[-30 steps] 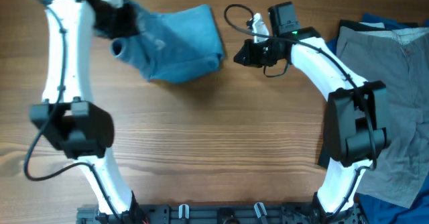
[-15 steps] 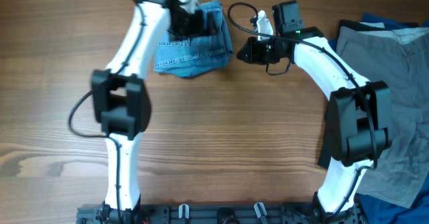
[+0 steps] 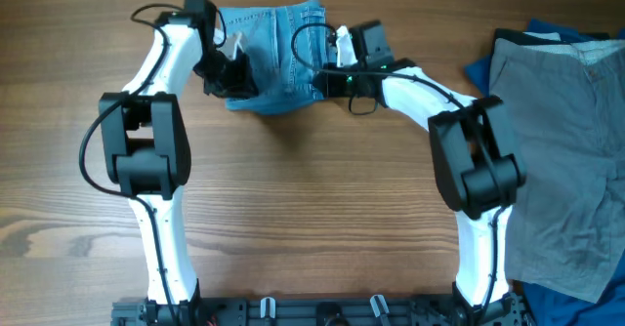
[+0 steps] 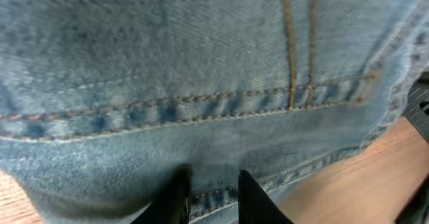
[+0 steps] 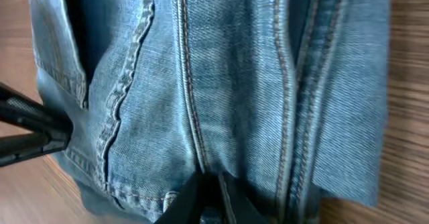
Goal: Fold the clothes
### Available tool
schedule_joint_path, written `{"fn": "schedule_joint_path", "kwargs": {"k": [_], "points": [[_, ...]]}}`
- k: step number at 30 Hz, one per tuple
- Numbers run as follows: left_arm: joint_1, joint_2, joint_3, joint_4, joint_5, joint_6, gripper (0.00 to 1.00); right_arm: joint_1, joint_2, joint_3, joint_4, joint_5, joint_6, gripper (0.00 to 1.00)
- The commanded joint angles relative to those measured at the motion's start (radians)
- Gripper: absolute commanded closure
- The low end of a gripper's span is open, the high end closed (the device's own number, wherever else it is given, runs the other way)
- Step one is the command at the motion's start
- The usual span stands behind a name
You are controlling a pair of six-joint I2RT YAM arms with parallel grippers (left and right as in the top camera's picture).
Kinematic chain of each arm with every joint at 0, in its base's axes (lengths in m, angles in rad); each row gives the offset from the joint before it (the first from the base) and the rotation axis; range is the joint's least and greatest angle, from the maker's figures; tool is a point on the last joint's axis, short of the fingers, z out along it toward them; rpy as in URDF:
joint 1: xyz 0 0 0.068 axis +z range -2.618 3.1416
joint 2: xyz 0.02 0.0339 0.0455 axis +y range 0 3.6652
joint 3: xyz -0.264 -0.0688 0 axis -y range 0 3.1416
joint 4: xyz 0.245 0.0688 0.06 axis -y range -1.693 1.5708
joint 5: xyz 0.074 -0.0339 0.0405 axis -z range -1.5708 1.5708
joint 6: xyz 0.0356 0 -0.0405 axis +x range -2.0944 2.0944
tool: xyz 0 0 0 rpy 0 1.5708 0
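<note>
A folded blue denim garment (image 3: 273, 43) lies at the back centre of the wooden table. My left gripper (image 3: 231, 72) is at its left front edge. In the left wrist view denim (image 4: 201, 83) fills the frame, and the left fingers (image 4: 213, 197) are parted over its hem. My right gripper (image 3: 327, 80) is at the garment's right edge. In the right wrist view its fingers (image 5: 216, 194) are nearly shut against the denim (image 5: 234, 83). The left gripper's black fingers (image 5: 33, 133) show at that view's left edge.
Grey shorts (image 3: 557, 150) lie spread at the table's right side, over a blue cloth (image 3: 547, 28). Bare wood (image 3: 312, 199) runs across the table's middle and front. Both arm bases stand at the front edge.
The left arm came down to the left front edge of the denim, which still lies at the back centre. The right gripper moved left onto the denim's right edge.
</note>
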Motion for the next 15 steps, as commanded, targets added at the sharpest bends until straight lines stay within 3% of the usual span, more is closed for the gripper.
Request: {"fn": "schedule_joint_path", "kwargs": {"k": [1,3,5,9,11,13,15], "points": [[0.020,0.029,-0.077,-0.029,-0.127,0.020,0.76,-0.013,0.033,-0.003,-0.113,0.082,-0.043,0.92],[0.062,0.000,-0.028,-0.069,-0.272,0.020,0.74,-0.018,-0.064,0.006,-0.186,0.082,-0.137,0.92],[0.124,-0.038,0.074,-0.122,-0.295,0.019,0.72,-0.022,-0.217,0.006,-0.211,0.084,-0.222,0.88],[0.158,-0.124,0.226,-0.236,0.104,0.020,0.63,-0.060,-0.462,0.006,-0.195,0.206,-0.157,0.79],[0.126,-0.135,0.226,-0.224,0.131,0.019,0.73,-0.076,-0.505,0.006,-0.216,0.204,-0.125,0.79],[0.055,-0.123,0.184,-0.116,0.130,0.019,0.96,-0.091,-0.516,0.006,-0.272,0.204,-0.105,0.79],[0.001,-0.104,0.119,0.008,0.071,-0.034,0.96,-0.096,-0.516,0.005,-0.343,0.205,-0.106,0.80]]}}
